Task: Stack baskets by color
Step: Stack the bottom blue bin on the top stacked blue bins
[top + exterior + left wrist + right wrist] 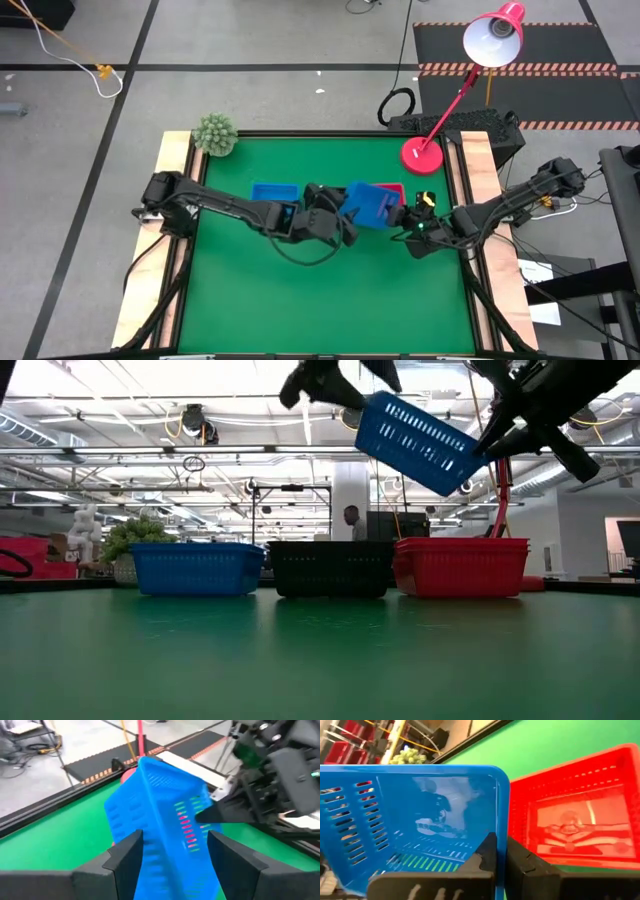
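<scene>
Blue basket held tilted in the air over the row of baskets

The right gripper (408, 232) has its fingers clamped on the wall of a blue basket (420, 442), lifted and tilted above the green table (300, 310). The left gripper (345, 222) stands at the basket's other side with fingers spread, the basket between them. On the table sit three groups: blue stack (196, 568) left, black stack (332, 568) middle, red stack (462, 566) right. No readable writing shows.

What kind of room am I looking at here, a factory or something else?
Most likely a robotics lab or workshop. Two dark robot arms work over a green table, the ceiling shows bare pipes and lights, and striped hazard tape and loose cables lie on the concrete floor.
</scene>
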{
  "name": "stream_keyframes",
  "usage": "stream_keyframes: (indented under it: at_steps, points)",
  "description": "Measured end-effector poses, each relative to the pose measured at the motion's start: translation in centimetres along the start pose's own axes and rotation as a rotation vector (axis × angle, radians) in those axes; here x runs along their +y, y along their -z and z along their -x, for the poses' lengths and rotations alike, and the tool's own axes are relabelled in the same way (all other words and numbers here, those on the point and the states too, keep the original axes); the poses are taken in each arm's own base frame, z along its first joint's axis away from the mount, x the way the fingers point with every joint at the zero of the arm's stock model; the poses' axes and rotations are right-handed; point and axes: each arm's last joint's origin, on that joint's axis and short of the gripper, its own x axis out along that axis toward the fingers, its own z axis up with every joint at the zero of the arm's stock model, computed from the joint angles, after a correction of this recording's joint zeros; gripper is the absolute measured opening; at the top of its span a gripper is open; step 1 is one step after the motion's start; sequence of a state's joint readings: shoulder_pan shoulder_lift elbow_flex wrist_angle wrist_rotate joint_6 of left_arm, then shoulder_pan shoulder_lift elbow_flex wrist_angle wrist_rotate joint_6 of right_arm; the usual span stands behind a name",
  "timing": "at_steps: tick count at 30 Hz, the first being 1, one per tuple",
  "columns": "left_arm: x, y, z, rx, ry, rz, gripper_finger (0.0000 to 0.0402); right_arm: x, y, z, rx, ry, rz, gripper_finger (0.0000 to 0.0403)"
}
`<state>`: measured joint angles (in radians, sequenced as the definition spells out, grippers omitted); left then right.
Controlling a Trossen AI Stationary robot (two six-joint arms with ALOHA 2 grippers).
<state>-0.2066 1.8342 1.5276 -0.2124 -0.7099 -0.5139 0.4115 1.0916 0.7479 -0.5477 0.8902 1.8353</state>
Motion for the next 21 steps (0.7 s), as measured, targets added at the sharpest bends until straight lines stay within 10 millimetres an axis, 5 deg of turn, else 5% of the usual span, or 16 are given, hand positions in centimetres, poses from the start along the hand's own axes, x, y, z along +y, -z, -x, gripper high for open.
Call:
stream_keyframes:
  at_steps: [5,12,17,21]
  points:
    - [1.0,-0.1,-0.9,0.01,-0.043,0.025,0.0197,0.1,-0.1,-0.2,-0.006,0.003,0.006,0.0002]
    - [1.7,-0.3,-1.4,0.019,-0.066,0.014,0.0083,0.6,0.0,-0.2,0.006,-0.039,0.05,0.0014]
    - [1.8,-0.4,-1.5,0.018,-0.072,0.015,0.0012,1.1,0.3,-0.1,0.073,-0.076,0.129,0.0066]
    - [1.8,-0.2,-1.4,0.034,-0.068,0.05,0.0016,1.3,0.5,0.1,0.108,-0.105,0.194,0.0136]
